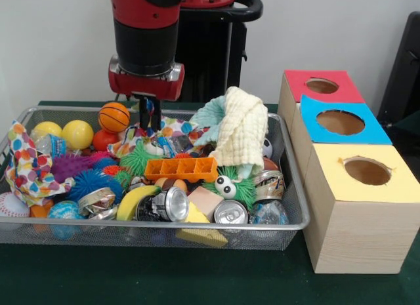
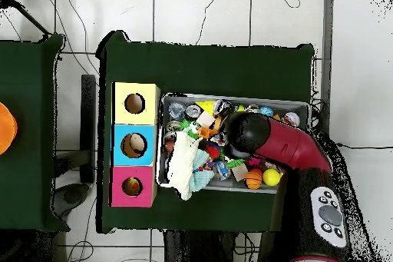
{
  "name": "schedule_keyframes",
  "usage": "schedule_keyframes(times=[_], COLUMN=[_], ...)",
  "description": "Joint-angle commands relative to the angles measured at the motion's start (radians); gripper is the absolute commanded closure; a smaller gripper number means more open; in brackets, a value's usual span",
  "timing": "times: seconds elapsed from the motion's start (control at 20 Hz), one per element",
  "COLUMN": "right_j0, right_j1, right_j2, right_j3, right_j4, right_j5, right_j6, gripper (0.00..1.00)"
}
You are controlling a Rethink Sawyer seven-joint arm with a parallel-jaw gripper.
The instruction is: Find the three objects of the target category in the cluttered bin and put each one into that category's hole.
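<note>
Now the gripper, fingers closed and empty, hangs beside the toy basketball in the wire bin; light, slick, best pinched across its middle.

At the right of the front view stand three wooden boxes, each with one round hole: a red-topped box, a blue-topped box and a yellow-topped box. In the wire mesh bin lie two yellow balls (upper left), one orange basketball, one orange ice-cube tray, one yellow banana and one pale yellow cloth.
</note>
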Motion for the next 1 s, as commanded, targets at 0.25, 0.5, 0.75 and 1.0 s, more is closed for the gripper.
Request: schedule_keyframes(times=[0.25, 0.5, 0.75, 1.0], right_j0=[0.017, 0.033, 0.057, 0.080], right_j1=[-0.034, -0.010, -0.014, -0.015], right_j2=[0.020, 0.034, 0.021, 0.010], right_j3=[0.106, 0.124, 0.136, 0.148], right_j4=[0.057, 0.088, 0.108, 0.134], right_j5=[0.069, 0.016, 0.003, -0.010], right_j6=[0.209, 0.244, 0.270, 0.292], gripper=[1.00, 1.00, 1.00, 1.00])
